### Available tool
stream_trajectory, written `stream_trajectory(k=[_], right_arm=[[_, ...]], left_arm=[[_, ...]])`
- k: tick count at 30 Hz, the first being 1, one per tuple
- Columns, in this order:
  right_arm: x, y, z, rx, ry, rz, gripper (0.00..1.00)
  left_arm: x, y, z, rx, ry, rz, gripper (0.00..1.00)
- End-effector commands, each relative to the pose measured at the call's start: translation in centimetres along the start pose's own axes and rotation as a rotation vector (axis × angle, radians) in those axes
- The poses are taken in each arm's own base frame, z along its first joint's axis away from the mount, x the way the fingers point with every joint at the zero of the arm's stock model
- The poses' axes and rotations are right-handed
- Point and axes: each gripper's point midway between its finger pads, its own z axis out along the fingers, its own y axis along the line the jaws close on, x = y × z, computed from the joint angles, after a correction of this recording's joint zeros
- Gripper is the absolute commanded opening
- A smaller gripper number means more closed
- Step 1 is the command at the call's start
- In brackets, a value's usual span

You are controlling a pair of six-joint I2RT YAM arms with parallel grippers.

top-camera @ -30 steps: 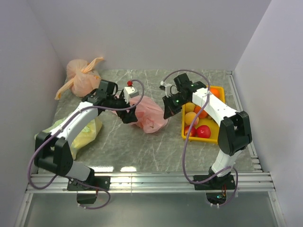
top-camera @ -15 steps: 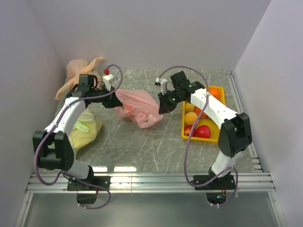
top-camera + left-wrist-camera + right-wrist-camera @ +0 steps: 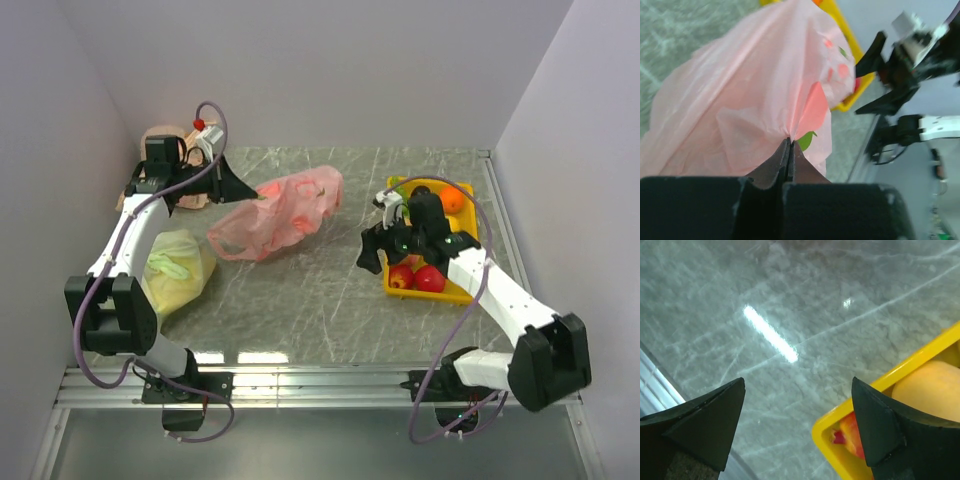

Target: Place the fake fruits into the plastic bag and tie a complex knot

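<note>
Left end effector (image 3: 232, 187) pressed together on a gathered fold of the plastic bag (image 3: 285, 208); in the left wrist view the fingertips meet at the pinch (image 3: 788, 145) and the pink film fans out ahead of them (image 3: 740, 95). From this pinch the bag runs forward, away from the fingertips and towards the right arm, but its long axis slants across the line between the two end effectors. The far end looks fuller, and the near end is drawn taut at the grip. Right end effector (image 3: 372, 250) spread wide, holding nothing; the right wrist view shows the gap (image 3: 797, 390) over bare table (image 3: 765, 300), with the corner of the yellow tray (image 3: 880, 385) just beside one finger. The bag lies off to this end effector's left and beyond it, well apart, so the left arm is the nearer one by far. Judgement: any tying needs the right end effector brought across to the bag's free side. Red apples (image 3: 415, 278) and an orange (image 3: 452, 200) sit in the tray. Hard to read: reddish and green patches show through the film, but I cannot tell whether they are fruit or print. No knot can be made out, but a loop handle shows at the bag's left end. The bag's mouth is not identifiable, and the left arm hides part of the peach bag (image 3: 160, 138) behind it
</note>
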Motion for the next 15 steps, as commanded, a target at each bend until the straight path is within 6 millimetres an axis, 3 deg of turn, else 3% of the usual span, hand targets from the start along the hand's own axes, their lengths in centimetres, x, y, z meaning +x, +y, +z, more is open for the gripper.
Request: stream_trajectory(k=[1, 2, 4, 8, 10, 11, 15], right_arm=[[-6.4, 0.6, -1.2, -0.002, -0.349, -0.103, 0.94], [-8.2, 0.7, -1.5, 0.001, -0.437, -0.132, 0.94], [-8.9, -0.5, -1.0, 0.053, -0.476, -0.111, 0.94], [-12.3, -3.3, -0.8, 0.164, -0.572, -0.163, 0.93], [-13.3, -3.8, -0.7, 0.163, -0.586, -0.181, 0.92], [-14.4, -3.5, -0.8, 0.144, -0.604, -0.197, 0.91], [-14.7, -1.7, 0.4, 0.031, -0.587, -0.218, 0.89]], left_arm=[[-3.3, -3.1, -0.1, 0.137, -0.042, -0.074, 0.00], [-3.4, -3.4, -0.1, 0.149, -0.040, -0.096, 0.00], [-3.5, -3.6, -0.1, 0.165, -0.037, -0.091, 0.00], [-3.4, -4.1, -0.4, 0.184, -0.018, -0.091, 0.00], [-3.3, -4.3, -0.4, 0.197, -0.010, -0.099, 0.00], [-3.2, -4.3, -0.4, 0.198, -0.009, -0.103, 0.00], [-3.5, -4.7, -0.5, 0.212, -0.012, -0.106, 0.00]])
